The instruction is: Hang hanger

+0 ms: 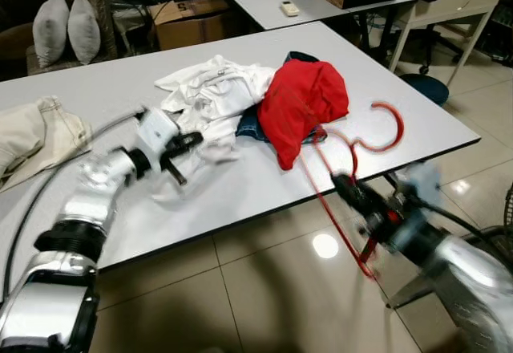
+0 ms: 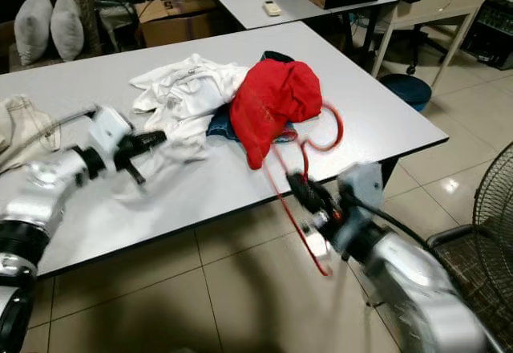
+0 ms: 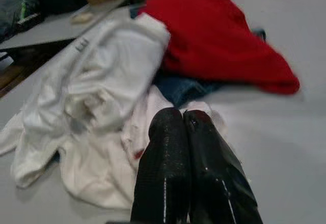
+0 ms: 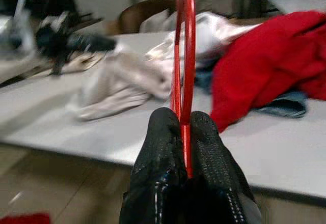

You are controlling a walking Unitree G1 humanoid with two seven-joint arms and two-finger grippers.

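Observation:
A red wire hanger (image 1: 383,131) leans across the near right edge of the grey table (image 1: 417,120), its hook above the tabletop and its lower bar hanging down over the floor. My right gripper (image 1: 346,184) is shut on one of its bars, which the right wrist view shows pinched between the fingertips (image 4: 168,127). A red garment (image 1: 302,99) lies bunched beside the hook, over a blue one (image 1: 250,125). My left gripper (image 3: 182,116) is shut, its tips resting at the edge of a crumpled white shirt (image 1: 210,88); I cannot tell if cloth is pinched.
A beige cloth (image 1: 32,132) lies at the table's left end. Behind are two pillows (image 1: 64,24), a cardboard box (image 1: 192,18) and a second table with a remote (image 1: 289,8). A blue stool (image 1: 426,88) and a floor fan (image 2: 481,225) stand to the right.

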